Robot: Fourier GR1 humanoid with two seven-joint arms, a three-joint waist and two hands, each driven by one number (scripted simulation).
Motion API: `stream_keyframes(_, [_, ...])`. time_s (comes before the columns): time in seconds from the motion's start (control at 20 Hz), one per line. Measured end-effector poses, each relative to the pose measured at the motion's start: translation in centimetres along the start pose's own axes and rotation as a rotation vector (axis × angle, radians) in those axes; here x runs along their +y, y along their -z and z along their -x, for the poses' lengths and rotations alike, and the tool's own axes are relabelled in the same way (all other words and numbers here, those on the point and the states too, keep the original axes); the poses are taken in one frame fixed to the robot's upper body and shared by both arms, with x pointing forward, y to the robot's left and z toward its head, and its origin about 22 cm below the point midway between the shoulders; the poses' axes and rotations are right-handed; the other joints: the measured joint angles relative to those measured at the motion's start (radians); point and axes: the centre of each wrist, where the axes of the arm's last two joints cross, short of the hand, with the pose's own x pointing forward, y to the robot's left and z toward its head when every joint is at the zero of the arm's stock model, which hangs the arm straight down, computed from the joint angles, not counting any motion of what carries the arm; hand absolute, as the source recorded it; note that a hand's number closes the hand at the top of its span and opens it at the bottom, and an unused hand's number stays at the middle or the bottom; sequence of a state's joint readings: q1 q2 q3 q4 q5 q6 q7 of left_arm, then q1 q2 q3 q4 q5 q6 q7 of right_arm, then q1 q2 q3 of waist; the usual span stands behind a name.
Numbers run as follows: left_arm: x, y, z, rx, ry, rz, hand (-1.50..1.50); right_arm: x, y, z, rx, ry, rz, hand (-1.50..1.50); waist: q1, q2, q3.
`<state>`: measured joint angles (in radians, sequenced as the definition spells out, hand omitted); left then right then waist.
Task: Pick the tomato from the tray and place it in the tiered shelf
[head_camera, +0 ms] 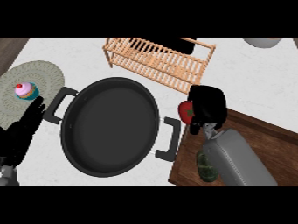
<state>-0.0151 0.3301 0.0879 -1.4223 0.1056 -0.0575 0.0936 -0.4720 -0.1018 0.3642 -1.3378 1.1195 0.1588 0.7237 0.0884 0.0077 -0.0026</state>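
right hand (pixel 206 107): fingers curled round the tomato (pixel 186 111), so it's gripping it. Only the left side of the tomato pokes out from under the black hand, red with a bit of green on it.
tomato spot: in the right fingers, over the counter just off the tray's top-left corner, just past the pan's right handle. Can't tell if it's touching the counter or lifted off it.
shelf (pixel 157 59): light wooden slatted thing, up and a bit to the left of the right fingers, near but apart from them.
tray: dark wood board under and to the right of the right hand, with the grey forearm lying across it.
cucumber (pixel 206 166): dark green, on the tray below the right fingers, partly hidden by the forearm.
pan (pixel 110 127): big black one with two handles, sitting on the counter (pixel 254 83) between the two hands, just left of the right fingers.
left hand (pixel 12 135): at the lower left edge, fingers straight and pointing up, open, holding nothing.
cupcake (pixel 26 90): pink top, on a round woven mat (pixel 41 76), just above the left fingertips.
bowl (pixel 263 41): pale one at the top right edge, well away from both hands.
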Motion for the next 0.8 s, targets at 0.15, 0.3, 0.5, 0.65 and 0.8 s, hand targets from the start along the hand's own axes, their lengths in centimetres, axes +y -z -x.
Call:
stream_keyframes(0.15, [-0.2, 0.7, -0.4, -0.005, 0.011, -0.004, 0.00, -1.5, -1.1, -4.6, -0.036, 0.018, 0.049, 1.50, 0.017, 0.004, 0.000])
stream_keyframes(0.3, [-0.8, 1.2, -0.8, -0.009, 0.002, 0.018, 0.00, -3.5, -2.7, -8.4, -0.069, 0.083, 0.101, 1.50, 0.023, 0.002, 0.001])
stream_keyframes(0.5, [-1.2, 1.4, -0.8, 0.000, 0.000, 0.028, 0.00, -6.3, -4.7, -11.6, -0.127, 0.195, 0.144, 1.50, 0.020, -0.002, 0.001])
stream_keyframes(0.65, [-0.9, 1.5, -0.4, 0.009, -0.003, 0.012, 0.00, -8.6, -6.2, -13.0, -0.185, 0.290, 0.164, 1.50, 0.006, -0.005, 0.001])
stream_keyframes(0.8, [-0.6, 1.4, -0.1, 0.015, -0.006, 0.004, 0.00, -10.4, -7.5, -14.0, -0.230, 0.367, 0.206, 1.50, -0.005, -0.009, 0.001])
